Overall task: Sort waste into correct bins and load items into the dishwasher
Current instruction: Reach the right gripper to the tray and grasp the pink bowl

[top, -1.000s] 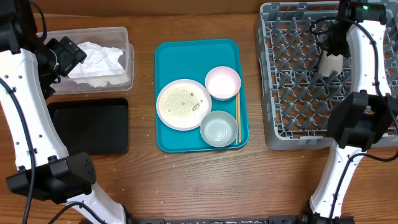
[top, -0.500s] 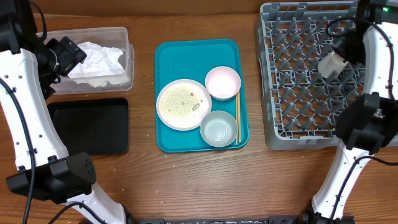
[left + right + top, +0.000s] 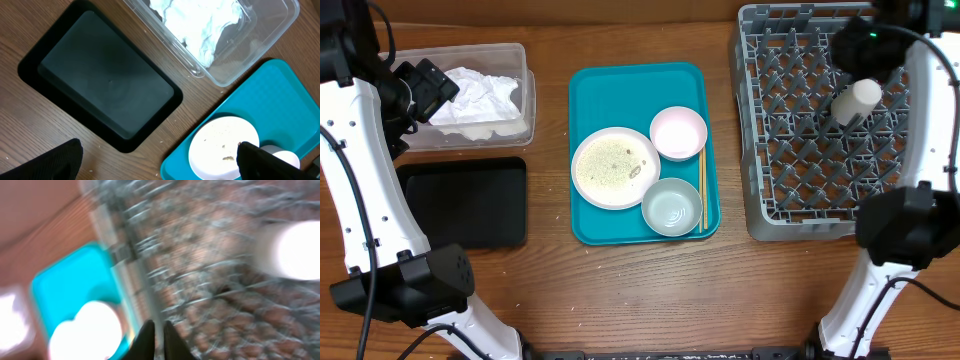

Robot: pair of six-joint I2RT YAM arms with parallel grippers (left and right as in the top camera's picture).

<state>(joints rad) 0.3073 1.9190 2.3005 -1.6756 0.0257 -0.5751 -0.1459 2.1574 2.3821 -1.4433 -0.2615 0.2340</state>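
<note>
Clear tub [image 3: 525,95]: far left, see-through plastic rectangle holding a crumpled white napkin [image 3: 480,95].
Black tray [image 3: 460,205]: just near of the tub, shallow matte rectangle with rounded corners.
Teal tray [image 3: 630,95]: centre, smooth plastic, carrying three dishes and a pair of thin wooden chopsticks [image 3: 701,190] along its right edge.
Plate [image 3: 615,190]: round and pale, on the tray's left, scattered with rice-like scraps [image 3: 610,160].
Pink bowl [image 3: 678,132]: far right of the plate, touching it.
Whitish-blue bowl [image 3: 672,206]: near right of the plate.
Dish rack [image 3: 790,150]: right, square grey plastic with a grid of pegs.
White cup [image 3: 855,100]: lying tilted among the pegs, near the middle of the rack.
Left gripper [image 3: 159,150]: fingers spread wide, grasping nothing, above the table [image 3: 720,290] beside the tub.
Right gripper [image 3: 158,325]: blurred, fingers nearly together, nothing between them, apart from the cup.
</note>
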